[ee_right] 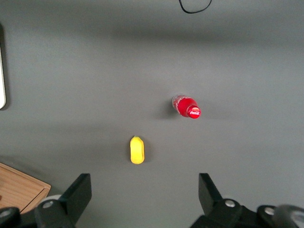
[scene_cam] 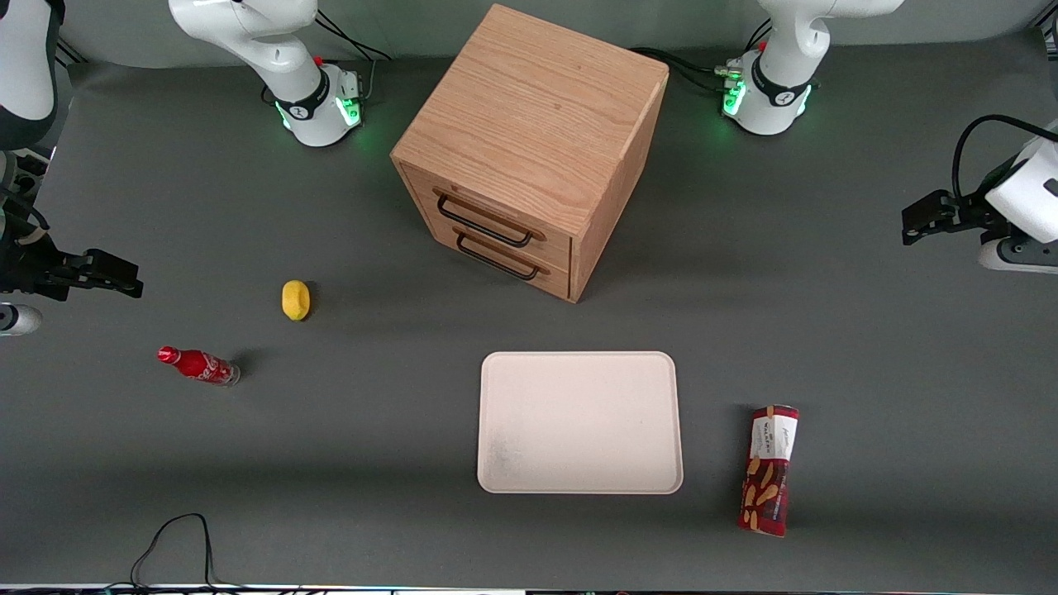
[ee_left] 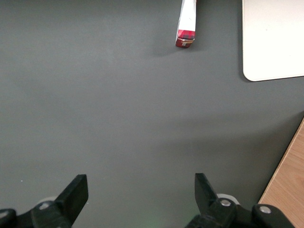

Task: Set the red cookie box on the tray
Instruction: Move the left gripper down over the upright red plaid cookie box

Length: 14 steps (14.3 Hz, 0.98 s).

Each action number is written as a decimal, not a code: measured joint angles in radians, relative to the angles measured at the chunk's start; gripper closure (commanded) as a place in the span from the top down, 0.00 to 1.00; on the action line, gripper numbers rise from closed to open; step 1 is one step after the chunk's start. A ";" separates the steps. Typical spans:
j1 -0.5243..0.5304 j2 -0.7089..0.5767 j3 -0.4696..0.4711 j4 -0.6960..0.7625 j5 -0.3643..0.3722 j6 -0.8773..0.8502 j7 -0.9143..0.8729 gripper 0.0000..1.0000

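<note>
The table (scene_cam: 124, 463) is a dark grey surface. On it, farthest from the front camera, stands a wooden cabinet (scene_cam: 529, 140) with two drawers, each with a dark wire handle. Nearer the camera than the cabinet lies the tray (scene_cam: 580, 422), flat and with nothing on it. The box (scene_cam: 769, 469) lies on the table just beside the tray, toward the working arm's end, apart from the rim, its white end panel pointing away from the camera. Toward the parked arm's end, well apart from the tray, a cola bottle (scene_cam: 199, 365) lies on its side, and a small yellow fruit (scene_cam: 296, 299) sits near it. The gripper (ee_left: 140, 190) hangs above bare table at the working arm's end, well apart from the box, fingers (ee_left: 76, 192) spread wide and holding nothing.
</note>
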 measured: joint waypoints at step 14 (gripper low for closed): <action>-0.042 0.431 -0.014 0.313 -0.003 0.134 0.011 1.00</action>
